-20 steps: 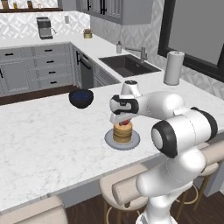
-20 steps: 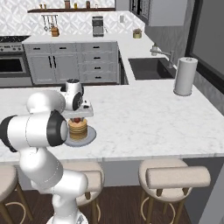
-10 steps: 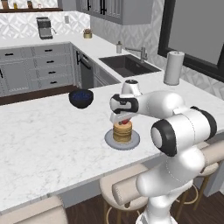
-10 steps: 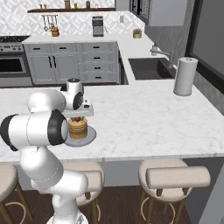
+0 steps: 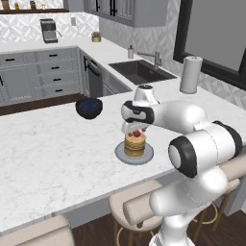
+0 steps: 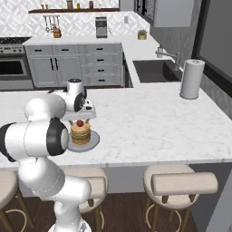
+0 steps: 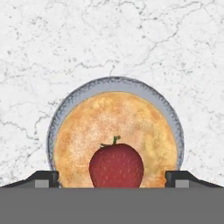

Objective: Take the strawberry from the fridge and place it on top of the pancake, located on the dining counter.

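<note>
A: Your claw (image 7: 112, 178) hangs right above the pancake (image 7: 116, 135), tips spread wide with clear space on either side of the strawberry (image 7: 116, 166).

B: So the fruit is down?

A: It sits on top of the pancake stack, green stem sideways, and nothing of yours touches it. From the left base view you see the strawberry (image 5: 137, 133) crowning the stack on its grey plate (image 5: 120, 153).

B: And around it?

A: A dark blue bowl (image 5: 89, 107) rests well apart on the marbled surface (image 5: 48, 149), a paper towel roll (image 6: 191, 79) near the sink (image 6: 154, 70)
</note>
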{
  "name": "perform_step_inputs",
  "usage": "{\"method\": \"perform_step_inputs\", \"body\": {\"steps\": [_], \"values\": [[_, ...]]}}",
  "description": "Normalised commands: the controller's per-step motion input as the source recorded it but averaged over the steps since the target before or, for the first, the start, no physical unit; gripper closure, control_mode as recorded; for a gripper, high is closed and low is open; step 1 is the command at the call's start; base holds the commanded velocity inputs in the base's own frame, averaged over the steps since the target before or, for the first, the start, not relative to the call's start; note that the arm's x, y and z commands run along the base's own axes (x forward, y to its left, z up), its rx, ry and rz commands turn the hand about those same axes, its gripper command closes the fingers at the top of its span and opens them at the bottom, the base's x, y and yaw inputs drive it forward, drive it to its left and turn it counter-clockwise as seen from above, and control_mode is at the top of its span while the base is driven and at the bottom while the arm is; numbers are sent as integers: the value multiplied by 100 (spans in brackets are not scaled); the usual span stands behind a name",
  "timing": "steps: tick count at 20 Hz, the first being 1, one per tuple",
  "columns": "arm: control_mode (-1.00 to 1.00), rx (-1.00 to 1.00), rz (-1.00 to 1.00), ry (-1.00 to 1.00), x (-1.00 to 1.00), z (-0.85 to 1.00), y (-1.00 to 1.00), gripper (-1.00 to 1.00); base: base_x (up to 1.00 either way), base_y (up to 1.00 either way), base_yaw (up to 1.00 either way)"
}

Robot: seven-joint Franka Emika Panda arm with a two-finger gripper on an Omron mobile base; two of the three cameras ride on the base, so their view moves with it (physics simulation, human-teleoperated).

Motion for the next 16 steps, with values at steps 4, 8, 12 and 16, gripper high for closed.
{"method": "perform_step_inputs", "body": {"steps": [4,8,12,16], "values": [[-100,0,0,-7,-35,46,0,-100,0,0,0],[-100,0,0,-5,-46,19,-8,-100,0,0,0],[-100,4,0,-7,-50,27,-39,-100,0,0,0],[-100,7,0,-4,-50,39,-50,-100,0,0,0]]}}
